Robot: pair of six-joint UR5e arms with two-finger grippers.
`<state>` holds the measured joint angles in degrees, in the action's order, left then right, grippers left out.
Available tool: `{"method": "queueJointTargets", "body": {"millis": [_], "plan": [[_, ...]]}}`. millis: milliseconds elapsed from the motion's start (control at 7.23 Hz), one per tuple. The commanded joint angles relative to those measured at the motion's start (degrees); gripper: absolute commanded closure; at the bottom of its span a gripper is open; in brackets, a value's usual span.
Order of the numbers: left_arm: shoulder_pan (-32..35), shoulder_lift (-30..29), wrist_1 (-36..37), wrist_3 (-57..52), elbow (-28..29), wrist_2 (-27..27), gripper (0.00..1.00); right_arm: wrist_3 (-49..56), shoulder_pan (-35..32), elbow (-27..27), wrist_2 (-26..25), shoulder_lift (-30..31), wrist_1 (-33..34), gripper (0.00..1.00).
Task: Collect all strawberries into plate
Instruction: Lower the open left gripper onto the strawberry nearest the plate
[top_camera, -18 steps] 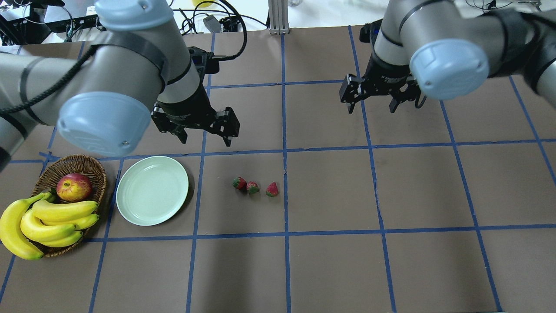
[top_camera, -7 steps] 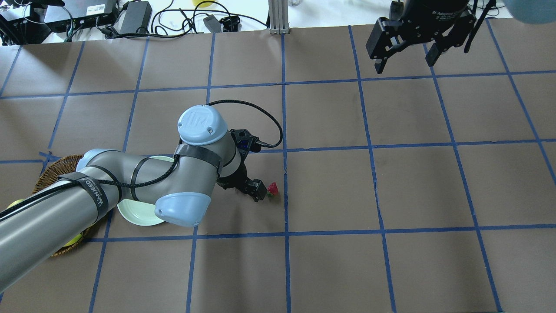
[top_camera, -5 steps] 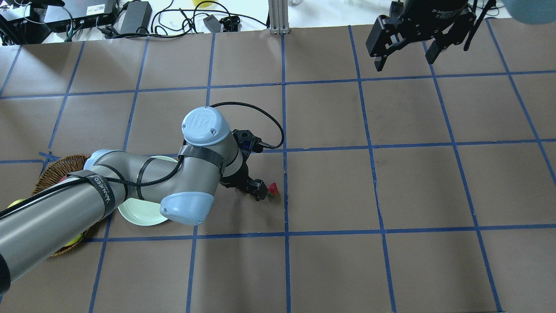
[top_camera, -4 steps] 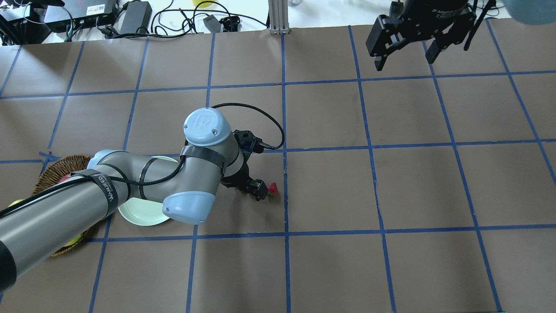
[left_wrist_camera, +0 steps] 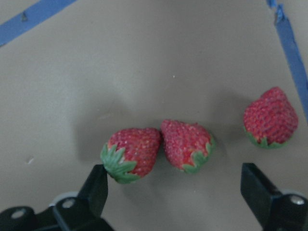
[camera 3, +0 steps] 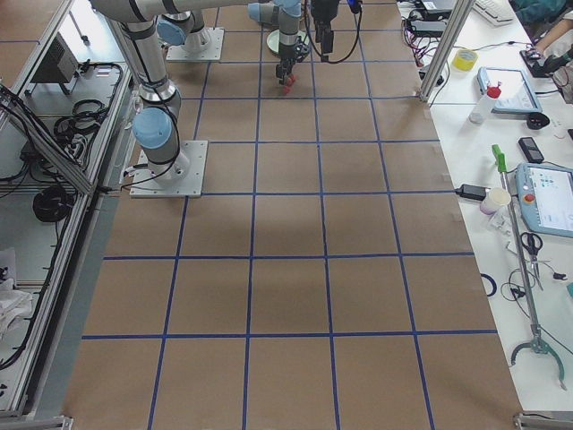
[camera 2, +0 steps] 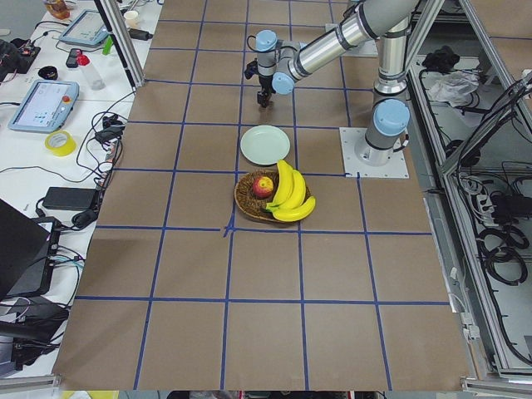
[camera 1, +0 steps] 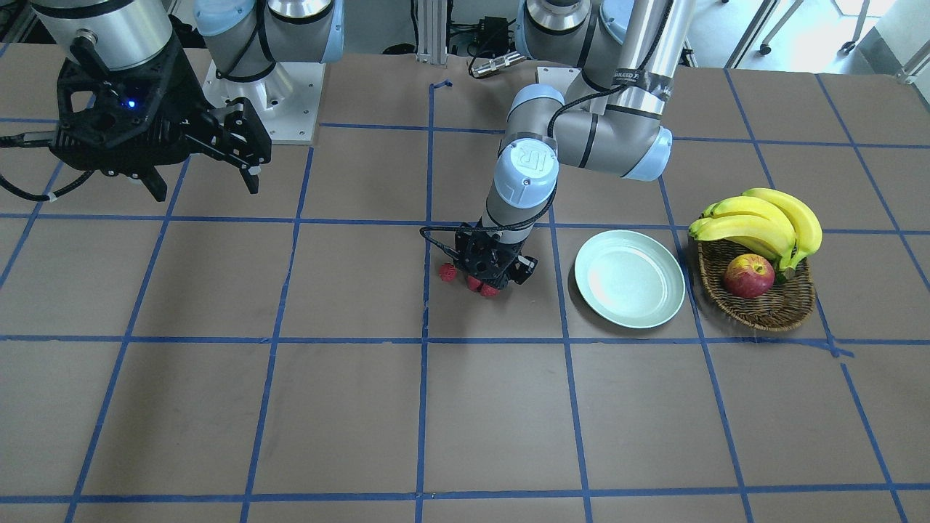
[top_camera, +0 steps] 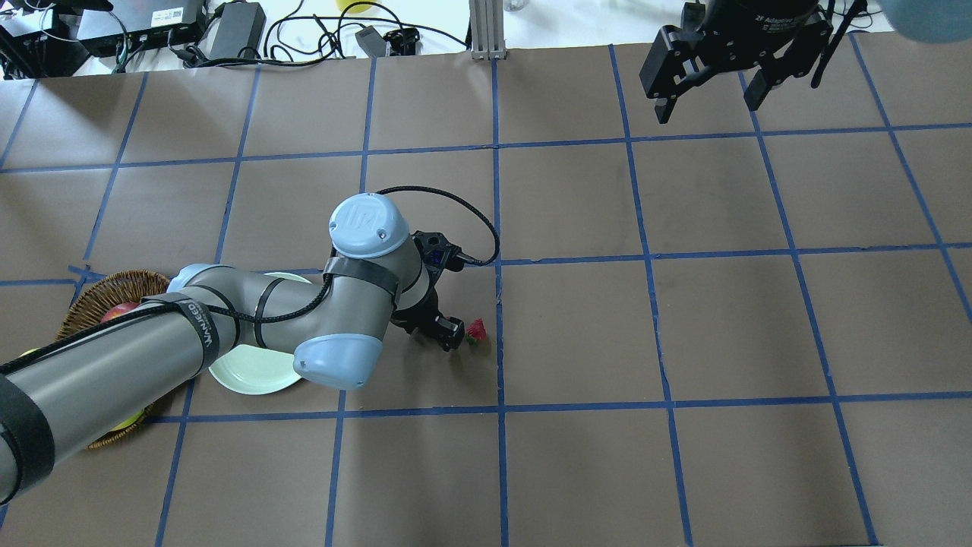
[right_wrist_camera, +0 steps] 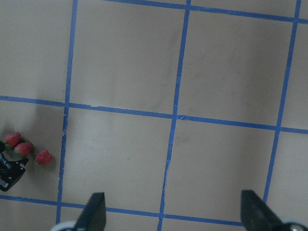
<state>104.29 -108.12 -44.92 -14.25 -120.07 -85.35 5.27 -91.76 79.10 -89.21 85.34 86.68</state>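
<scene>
- The plate (camera 1: 629,319) lies near the left claw (left_wrist_camera: 175,179), between it and the basket (camera 1: 755,316).
- The left claw is spread wide, low over the table (camera 1: 218,407), gripping nothing.
- The right claw (top_camera: 705,109) hangs wide open and empty, well apart from the left claw.
- The strawberries (left_wrist_camera: 186,144): two touch each other between the left claw's fingers, and the third lies just outside one finger.

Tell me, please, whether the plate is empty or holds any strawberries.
Empty. The plate shows a bare mint surface, and all three strawberries lie on the table in the left wrist view.
</scene>
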Motion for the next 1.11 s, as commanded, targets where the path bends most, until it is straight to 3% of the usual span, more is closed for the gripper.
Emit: {"method": "queueJointTargets", "body": {"millis": [0,553,691,830,968], "plan": [[0.0,-0.2,-0.3,-0.6,0.2,0.0,1.00,0.0,0.1,0.0,0.0,0.3,0.1,0.00],[-0.6,1.1,-1.8,-1.2,3.8,-0.5,1.00,0.0,0.0,0.1,0.0,0.3,0.1,0.00],[-1.6,1.4,-7.5,4.2,5.4,-0.9,0.55,0.0,0.0,0.1,0.0,0.3,0.1,0.00],[-2.2,1.4,-8.5,5.9,7.2,-0.8,0.06,0.0,0.0,0.1,0.0,0.3,0.1,0.00],[-3.0,1.3,-8.7,9.7,8.2,-0.1,0.00,0.0,0.0,0.1,0.1,0.3,0.1,0.00]]}}
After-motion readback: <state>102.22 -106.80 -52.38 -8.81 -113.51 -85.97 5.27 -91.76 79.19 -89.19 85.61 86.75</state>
